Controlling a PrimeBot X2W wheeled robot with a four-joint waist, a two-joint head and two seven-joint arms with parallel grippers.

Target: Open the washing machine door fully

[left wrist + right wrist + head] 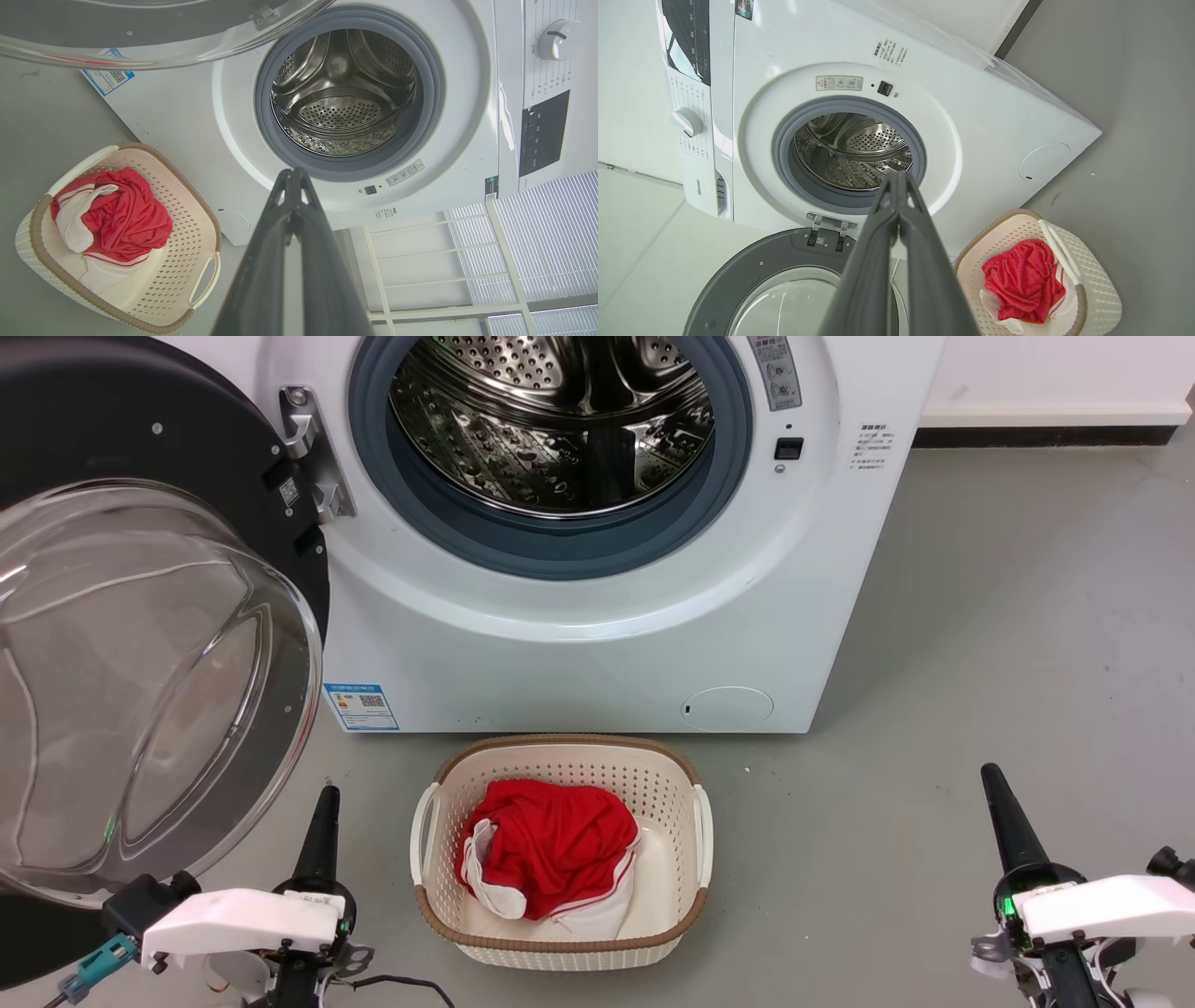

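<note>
The washing machine is a white front-loader with its steel drum exposed. Its door, black-rimmed with a bulging clear glass bowl, is swung wide to the left on its hinge. In the right wrist view the door hangs out from the machine; in the left wrist view its rim crosses the top. My left gripper is shut and empty, just right of the glass bowl well above the floor. My right gripper is shut and empty, far right of the machine.
A cream plastic basket holding a red and white garment sits on the grey floor in front of the machine, between my grippers. A white wall with a dark skirting runs behind on the right.
</note>
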